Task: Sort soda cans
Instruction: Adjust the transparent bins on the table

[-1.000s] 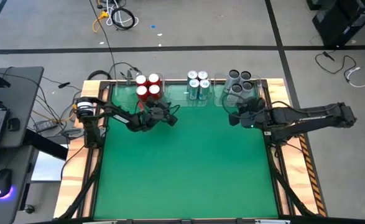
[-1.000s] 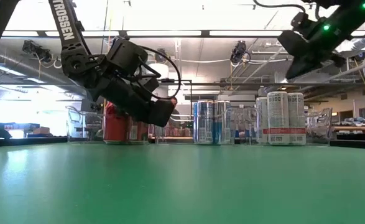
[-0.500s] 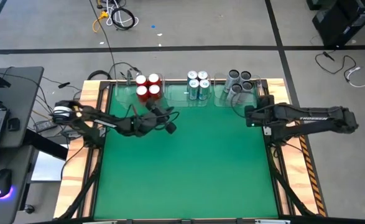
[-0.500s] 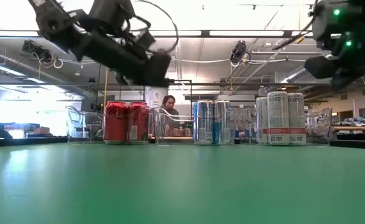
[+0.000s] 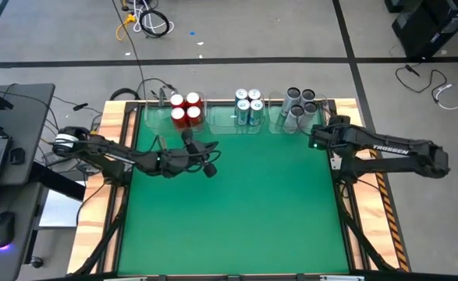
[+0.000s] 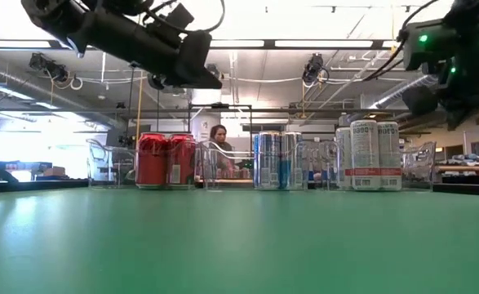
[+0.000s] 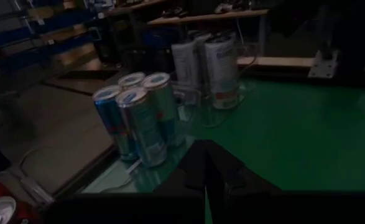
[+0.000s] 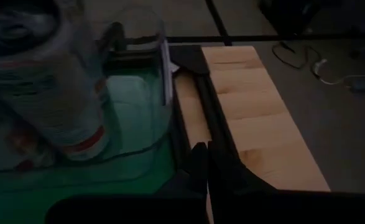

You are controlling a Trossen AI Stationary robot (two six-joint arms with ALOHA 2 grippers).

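Note:
Three groups of soda cans stand upright on their bases in clear bins along the table's far edge: red cans [image 5: 185, 109], blue-and-white cans [image 5: 249, 108] and grey cans [image 5: 300, 103]. My left gripper [image 5: 211, 168] hangs shut and empty high above the green mat, nearer than the red cans. It faces the blue-and-white cans [image 7: 138, 118]. My right gripper [image 5: 324, 129] is shut and empty at the table's right side. It tips down toward the grey cans' bin [image 8: 132, 93] and the wooden rim.
The green mat [image 5: 236, 211] lies bare from the bins to the near edge. A wooden rim [image 8: 250, 124] frames the table. A laptop and a mouse sit on a desk [image 5: 2, 164] to the left. A person [image 6: 220, 135] shows in the room behind the bins.
My left gripper has risen well above the cans and drawn back from the red cans toward the near edge, levelling out. My right gripper has pulled back toward the table's right edge and turned to face the far right corner. Both stayed shut. No can has moved.

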